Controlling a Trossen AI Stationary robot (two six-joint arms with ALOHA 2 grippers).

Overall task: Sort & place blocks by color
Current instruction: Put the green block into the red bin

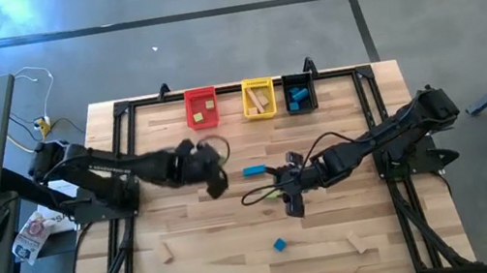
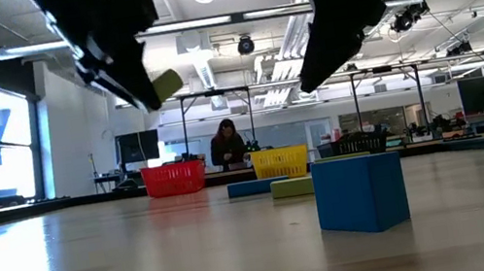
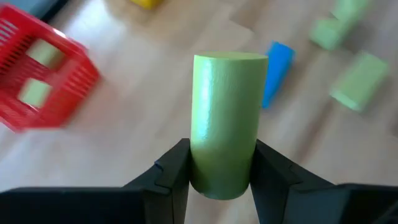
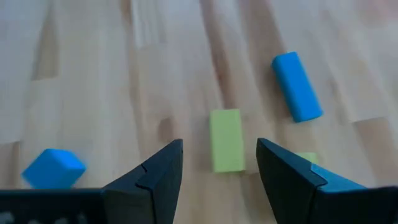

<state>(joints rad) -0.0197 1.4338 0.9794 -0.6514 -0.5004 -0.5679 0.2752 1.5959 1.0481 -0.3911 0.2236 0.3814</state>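
My left gripper (image 1: 216, 178) is shut on a light green round bar (image 3: 227, 118) and hangs above the table's middle, seen high up in the low view (image 2: 149, 82). My right gripper (image 4: 219, 158) is open above a light green bar (image 4: 226, 140) that lies flat on the table; its fingers stand apart over it, well clear in the low view (image 2: 341, 20). A blue bar (image 4: 297, 86) and a blue cube (image 4: 53, 168) lie flat nearby. The red bin (image 3: 37, 81) holds green blocks. My left gripper pinches the green round bar between its two fingers (image 3: 174, 168), on the curved sides near one end (image 3: 221, 177). The bar's length runs along the fingers and its free end (image 3: 230, 59) sticks out past them. It is lifted clear of the table (image 2: 165, 84).
The red (image 1: 202, 107), yellow (image 1: 258, 98) and black bins (image 1: 299, 93) stand in a row at the far edge. Tan blocks (image 1: 167, 254) (image 1: 358, 241) and the blue cube (image 1: 280, 244) lie toward the near edge. More green blocks (image 3: 360, 78) lie beside the blue bar (image 1: 254, 169).
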